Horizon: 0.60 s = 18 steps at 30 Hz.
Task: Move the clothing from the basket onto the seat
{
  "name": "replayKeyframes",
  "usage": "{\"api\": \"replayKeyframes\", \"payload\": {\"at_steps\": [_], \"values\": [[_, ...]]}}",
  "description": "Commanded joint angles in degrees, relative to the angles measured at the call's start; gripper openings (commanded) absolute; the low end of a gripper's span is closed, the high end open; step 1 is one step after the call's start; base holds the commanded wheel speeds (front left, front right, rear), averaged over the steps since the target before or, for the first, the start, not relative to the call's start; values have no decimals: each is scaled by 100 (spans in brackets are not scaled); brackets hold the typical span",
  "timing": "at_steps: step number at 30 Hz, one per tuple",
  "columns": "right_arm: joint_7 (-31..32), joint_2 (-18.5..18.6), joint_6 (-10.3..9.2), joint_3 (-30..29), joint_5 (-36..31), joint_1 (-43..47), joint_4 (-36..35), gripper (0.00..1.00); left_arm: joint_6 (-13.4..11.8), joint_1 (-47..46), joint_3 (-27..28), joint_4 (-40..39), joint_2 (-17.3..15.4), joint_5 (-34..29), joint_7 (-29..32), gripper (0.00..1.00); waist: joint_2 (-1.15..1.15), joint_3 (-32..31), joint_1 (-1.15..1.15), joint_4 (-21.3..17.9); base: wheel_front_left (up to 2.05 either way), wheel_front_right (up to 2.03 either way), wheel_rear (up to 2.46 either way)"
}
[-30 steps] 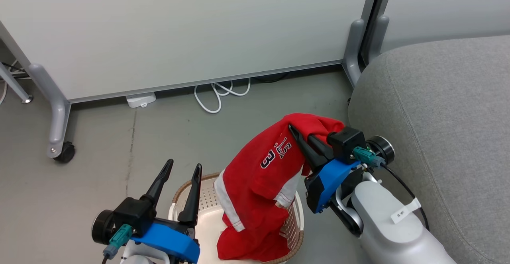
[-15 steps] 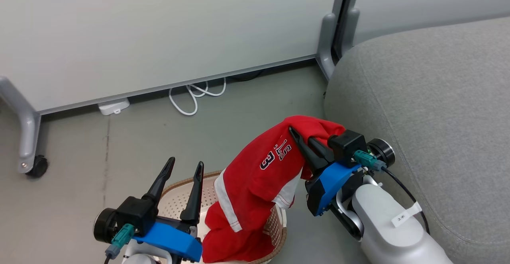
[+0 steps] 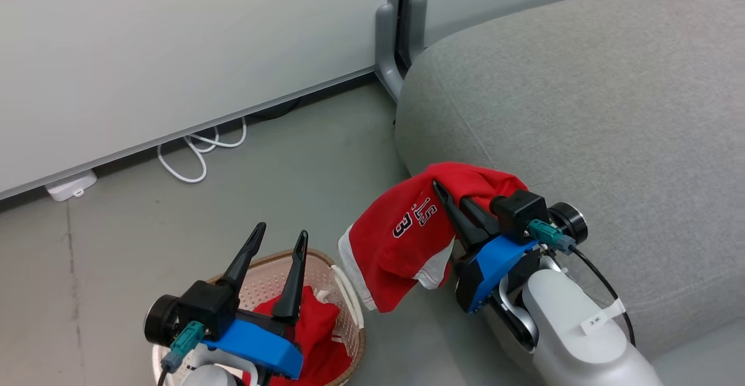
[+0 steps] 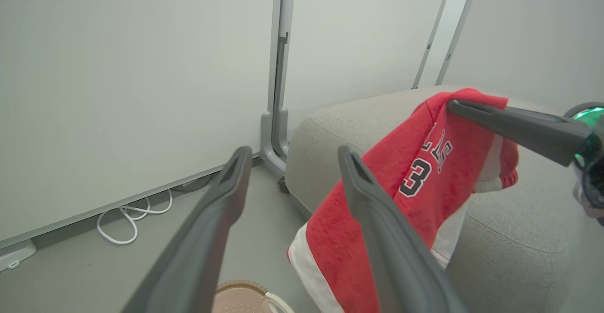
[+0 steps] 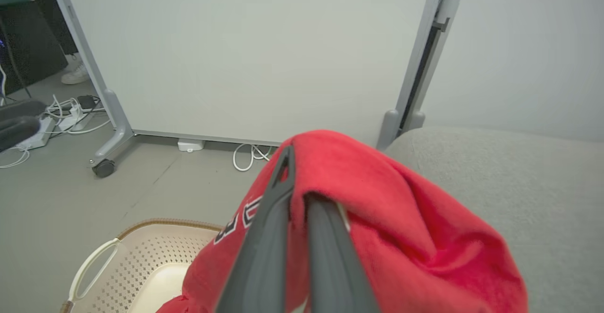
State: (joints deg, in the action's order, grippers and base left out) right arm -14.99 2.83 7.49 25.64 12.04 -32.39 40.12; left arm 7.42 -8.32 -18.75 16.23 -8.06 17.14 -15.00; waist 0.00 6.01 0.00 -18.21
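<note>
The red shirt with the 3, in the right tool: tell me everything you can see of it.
The red shirt looks like soft, fuzzy cloth: bright red, white trim along the lower hem, a white side panel, dark lettering and a numeral 3. The right tool is shut on a bunched fold at its top; the rest drapes limp, hanging outside the basket, between it and the seat. Its top fold is close by the seat's edge; contact cannot be told.

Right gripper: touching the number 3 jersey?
Touching. Right wrist view: the right gripper is shut on a fold of the red jersey, cloth pinched between its fingers. Head view: the jersey hangs from it.
</note>
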Motion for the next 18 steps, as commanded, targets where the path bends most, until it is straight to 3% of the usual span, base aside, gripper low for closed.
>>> {"api": "replayKeyframes", "payload": {"at_steps": [1,11,18], "values": [[-20,11,1,-10,-46,67,-54,0,7,-60,18,-3,-29,25,-27,100,0,51,0,-213,0,0,0],[-20,9,1,-12,39,190,-222,0,7,-122,-48,12,-114,46,-28,100,0,137,0,-797,0,0,0],[-21,9,1,-43,67,232,-253,0,8,-140,-98,41,-137,55,-28,100,0,150,0,-963,0,0,0]]}}
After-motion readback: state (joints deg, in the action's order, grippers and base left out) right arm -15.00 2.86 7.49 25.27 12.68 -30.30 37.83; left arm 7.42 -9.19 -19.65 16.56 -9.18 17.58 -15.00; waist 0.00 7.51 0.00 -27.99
